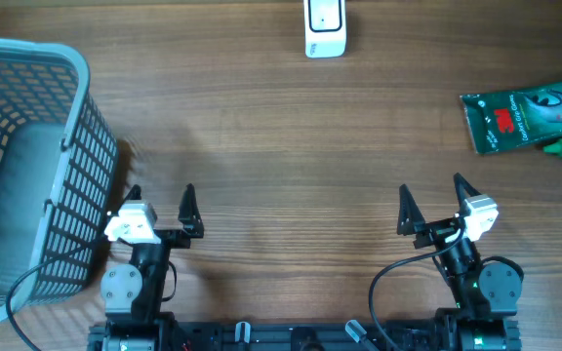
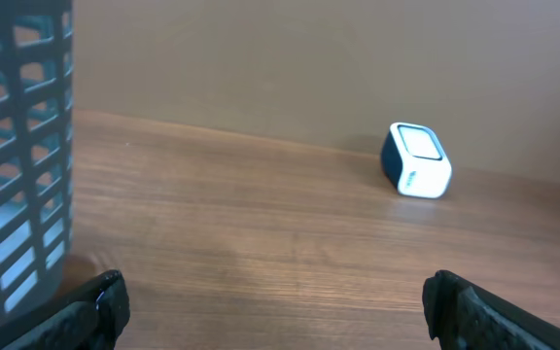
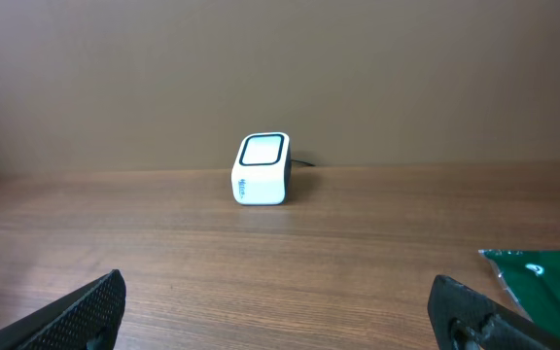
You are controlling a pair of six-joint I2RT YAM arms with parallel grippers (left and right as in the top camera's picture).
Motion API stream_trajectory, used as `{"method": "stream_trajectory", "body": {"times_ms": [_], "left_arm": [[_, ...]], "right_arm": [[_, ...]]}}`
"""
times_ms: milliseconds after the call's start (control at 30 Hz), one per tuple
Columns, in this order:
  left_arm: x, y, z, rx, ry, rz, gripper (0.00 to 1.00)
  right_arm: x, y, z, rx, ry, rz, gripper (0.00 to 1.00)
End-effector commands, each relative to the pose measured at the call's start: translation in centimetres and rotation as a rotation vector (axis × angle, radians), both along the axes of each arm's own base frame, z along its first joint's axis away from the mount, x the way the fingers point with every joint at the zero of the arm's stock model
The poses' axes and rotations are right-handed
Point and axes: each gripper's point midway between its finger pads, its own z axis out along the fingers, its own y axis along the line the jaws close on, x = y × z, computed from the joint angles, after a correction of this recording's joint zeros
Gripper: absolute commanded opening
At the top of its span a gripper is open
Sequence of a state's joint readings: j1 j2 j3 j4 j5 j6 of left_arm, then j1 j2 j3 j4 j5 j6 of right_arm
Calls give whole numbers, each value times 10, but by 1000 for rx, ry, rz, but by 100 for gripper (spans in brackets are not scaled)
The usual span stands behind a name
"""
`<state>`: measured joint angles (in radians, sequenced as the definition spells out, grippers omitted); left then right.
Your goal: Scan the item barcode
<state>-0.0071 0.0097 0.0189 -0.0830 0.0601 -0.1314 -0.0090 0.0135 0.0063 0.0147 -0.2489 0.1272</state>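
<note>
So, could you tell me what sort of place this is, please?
Probably a mock shop checkout on a wooden table: a white barcode scanner at the far edge, a grey mesh basket on the left, a green packet on the right.

Red "3M" logo on green flat plastic packet (image 1: 530, 115), far right. White print line beside the logo is too small to read. Blue mark on white box-shaped scanner (image 3: 261, 170), far centre, is unreadable.

Left claw (image 1: 160, 195), right claw (image 1: 431, 187): spread wide
</note>
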Motion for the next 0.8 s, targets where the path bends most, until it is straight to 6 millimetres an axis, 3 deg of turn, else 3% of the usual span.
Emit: {"method": "stream_trajectory", "body": {"times_ms": [0, 433, 767], "left_arm": [[1, 8, -3, 27, -1, 42, 100], [1, 8, -3, 26, -2, 41, 100], [1, 8, -3, 26, -2, 41, 100]], "right_arm": [[0, -1, 2, -12, -14, -11, 100], [0, -1, 2, -12, -14, -11, 100], [2, -5, -4, -177, -25, -33, 99]]}}
